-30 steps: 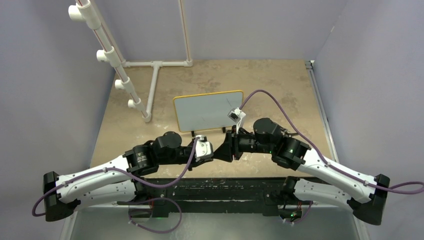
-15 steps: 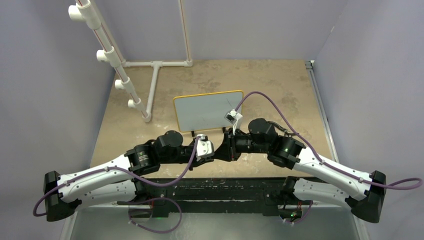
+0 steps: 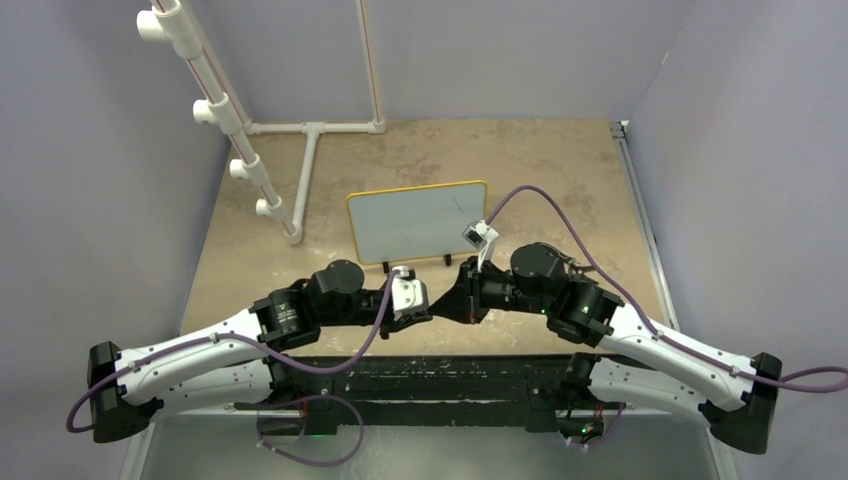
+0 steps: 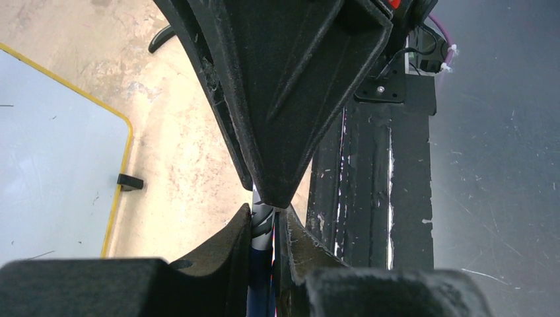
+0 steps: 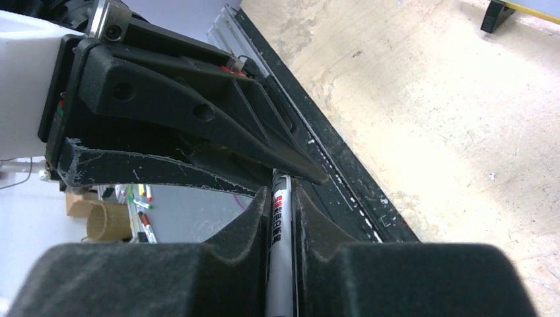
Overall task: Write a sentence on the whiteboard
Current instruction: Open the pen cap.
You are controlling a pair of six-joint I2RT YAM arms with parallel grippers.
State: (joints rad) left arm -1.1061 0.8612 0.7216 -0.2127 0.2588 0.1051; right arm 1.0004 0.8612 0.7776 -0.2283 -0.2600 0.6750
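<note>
Right gripper (image 5: 281,198) and left gripper (image 4: 265,214) meet tip to tip just in front of the small yellow-framed white whiteboard (image 3: 415,222), both clamped on one slim white-barrelled marker pen (image 5: 280,264). Its long axis runs parallel to the whiteboard's near edge; the board stands just beyond them on the tan counter (image 3: 560,170), nearer the right gripper.

A white pipe frame (image 3: 315,128) stands on the far-left part of the tan table (image 3: 560,160). A black strip (image 3: 450,375) lines the table's near edge, a metal rail (image 3: 640,215) its right edge.
</note>
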